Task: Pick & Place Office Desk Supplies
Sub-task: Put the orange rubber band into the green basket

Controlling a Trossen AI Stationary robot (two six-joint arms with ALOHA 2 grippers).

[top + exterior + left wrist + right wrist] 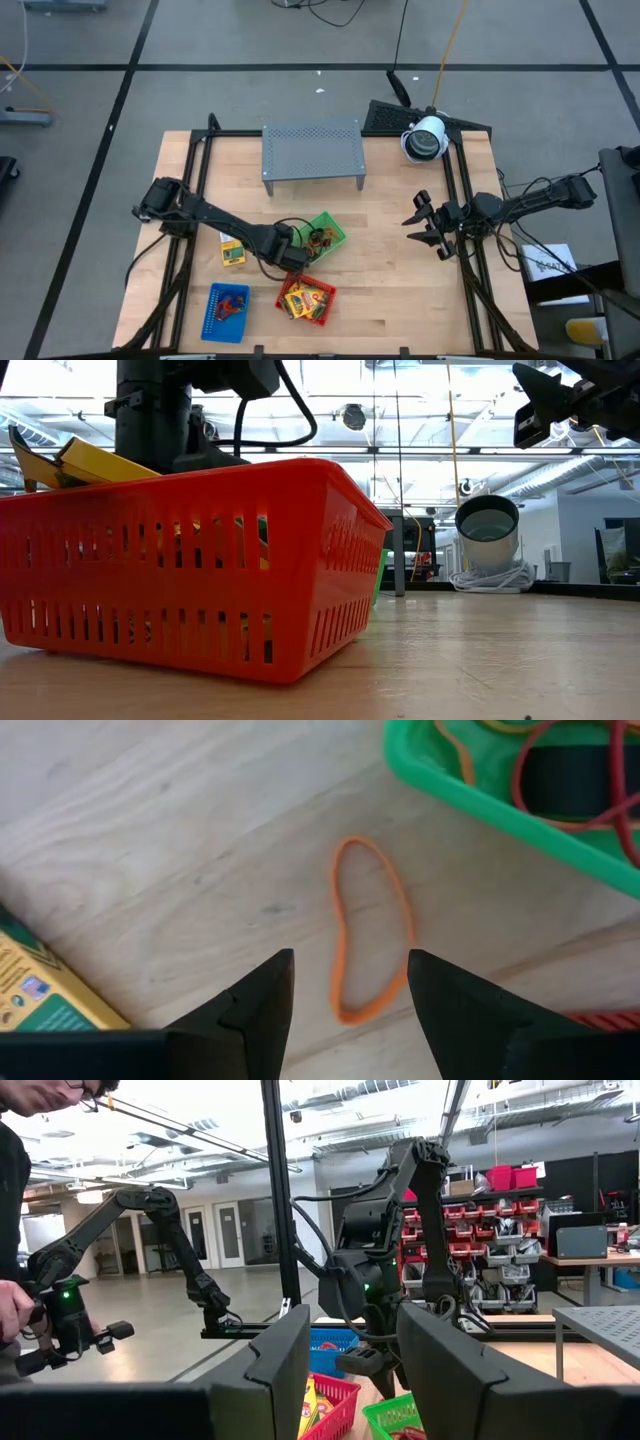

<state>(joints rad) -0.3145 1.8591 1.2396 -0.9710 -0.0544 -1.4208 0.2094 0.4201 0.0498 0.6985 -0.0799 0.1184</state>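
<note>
An orange rubber-band loop [370, 930] lies flat on the wooden table between the green tray [326, 233] and the red tray [306, 300]. My left gripper [350, 965] points down just above it, open, one finger on each side of the loop's near end, touching nothing that I can see. In the high view the left gripper [290, 255] stands between those two trays. A yellow packet [233, 253] lies flat on the table to its left. My right gripper [428, 225] waits open at the table's right side, raised and with nothing in it.
The green tray [470, 780] holds several rubber bands and a dark item. The red tray [200, 560] holds yellow packets, and a blue tray [225, 312] stands near the front left. A grey perforated rack [312, 152] stands at the back. A person stands in front of the table [15, 1230].
</note>
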